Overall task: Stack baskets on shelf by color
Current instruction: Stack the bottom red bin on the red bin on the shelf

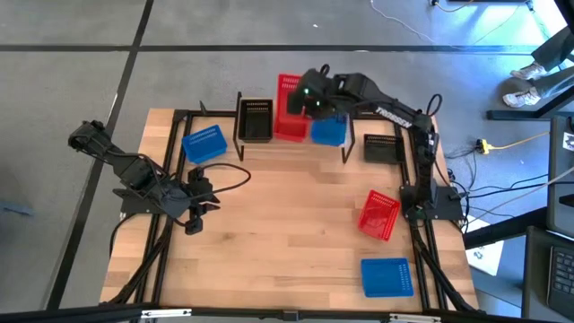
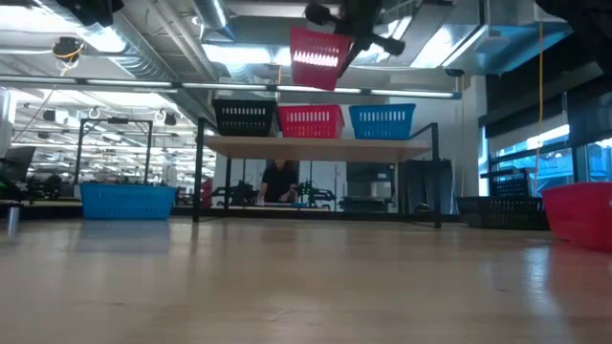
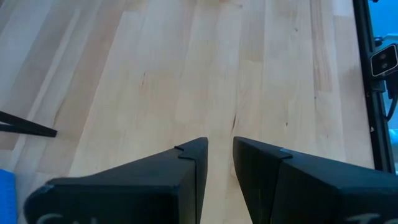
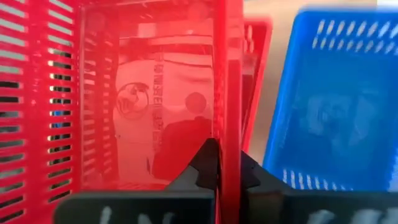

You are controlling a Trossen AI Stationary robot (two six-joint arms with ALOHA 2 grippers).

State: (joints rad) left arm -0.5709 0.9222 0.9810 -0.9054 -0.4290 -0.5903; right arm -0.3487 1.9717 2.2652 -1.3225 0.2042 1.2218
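Right tool [image 4: 219,163] clamps a red basket [image 2: 318,57] rim above the shelf [image 2: 320,147]; left tool [image 3: 219,163] hangs narrowly open over bare wooden counter [image 1: 287,233]. "TROSSEN" reads on the right arm [image 1: 395,115]; workshop beyond.

high: straight down over table | low: tabletop level, facing shelf [image 2: 316,146] | wrists: tight behind claws | shared: shelf

Three red baskets [image 1: 289,100], three blue [image 1: 204,144], two black [image 1: 256,119].
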